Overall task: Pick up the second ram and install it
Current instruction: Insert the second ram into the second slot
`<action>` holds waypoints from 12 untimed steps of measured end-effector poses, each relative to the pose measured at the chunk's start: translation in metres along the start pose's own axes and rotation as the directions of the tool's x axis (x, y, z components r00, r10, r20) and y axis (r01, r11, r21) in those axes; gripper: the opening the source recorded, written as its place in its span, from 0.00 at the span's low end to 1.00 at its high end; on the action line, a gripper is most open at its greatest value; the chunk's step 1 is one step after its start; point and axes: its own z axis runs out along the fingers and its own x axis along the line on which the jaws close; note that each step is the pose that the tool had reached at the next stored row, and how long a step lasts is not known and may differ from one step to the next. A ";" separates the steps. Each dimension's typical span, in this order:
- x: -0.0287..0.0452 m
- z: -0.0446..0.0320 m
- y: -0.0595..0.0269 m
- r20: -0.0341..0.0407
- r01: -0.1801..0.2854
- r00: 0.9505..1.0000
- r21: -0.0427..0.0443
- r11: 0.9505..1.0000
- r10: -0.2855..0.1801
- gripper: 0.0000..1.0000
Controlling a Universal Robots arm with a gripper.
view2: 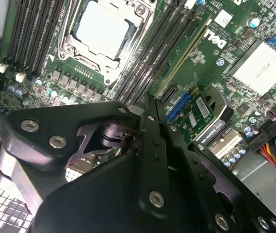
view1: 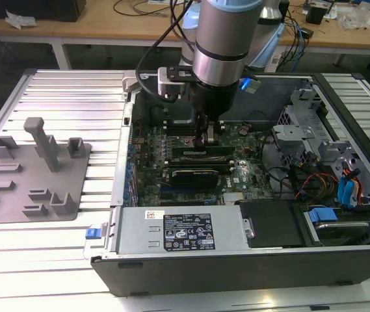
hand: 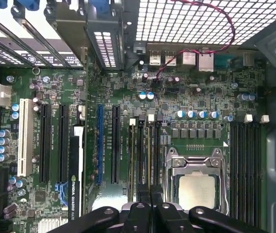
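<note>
The pincer (view1: 207,138), closed, is seen at upper centre of the exterior view, at the ram's (view2: 188,48) middle; if pressed off-centre, the ram could be left tilted, half-seated.

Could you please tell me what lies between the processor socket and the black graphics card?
In the first wrist view: memory slots by the processor socket, then a black slot and a blue slot, then the graphics card.

Gripper (hand: 150,200) cut off at frame edge in first wrist view; its black body covers much motherboard (view2: 196,65) in second wrist view.
</note>
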 end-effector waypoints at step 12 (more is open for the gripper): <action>-0.0003 0.0128 0.0019 0.002 0.000 1.000 0.000 1.000 0.000 0.09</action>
